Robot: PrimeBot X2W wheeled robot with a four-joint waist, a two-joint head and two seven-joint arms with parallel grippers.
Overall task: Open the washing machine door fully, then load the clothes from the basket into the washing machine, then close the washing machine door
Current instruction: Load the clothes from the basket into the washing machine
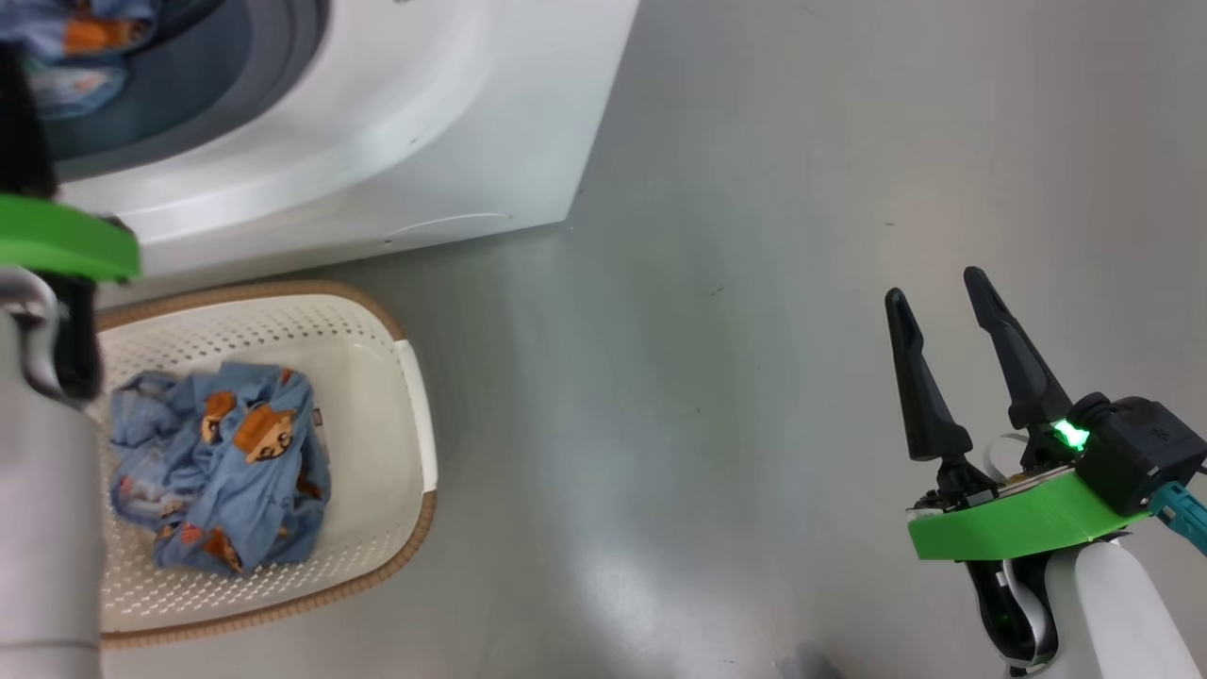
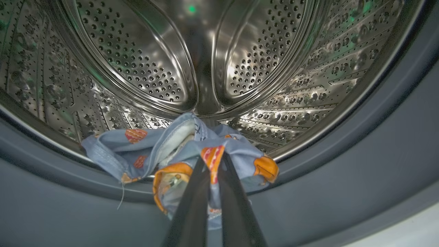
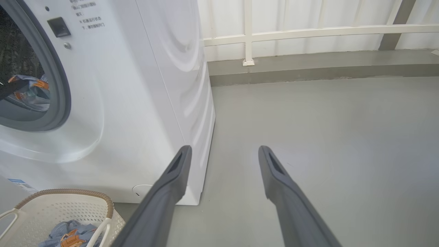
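My left gripper (image 2: 214, 159) is shut on a light blue cloth piece (image 2: 144, 147) with orange figures, held at the mouth of the washing machine (image 1: 396, 123), over the grey gasket (image 2: 360, 164) and in front of the steel drum (image 2: 137, 61). The same cloth (image 1: 71, 42) shows at the opening in the head view. The basket (image 1: 377, 396) stands on the floor below the machine with more blue printed clothes (image 1: 222, 462) in it. My right gripper (image 1: 938, 306) is open over bare floor at the right, holding nothing. The door is out of view.
Grey floor (image 1: 754, 377) spreads to the right of the machine and basket. A white railing and wall (image 3: 308, 31) run behind the machine's side. The basket (image 3: 68, 209) sits close against the machine's front, near the round cap (image 3: 140, 190).
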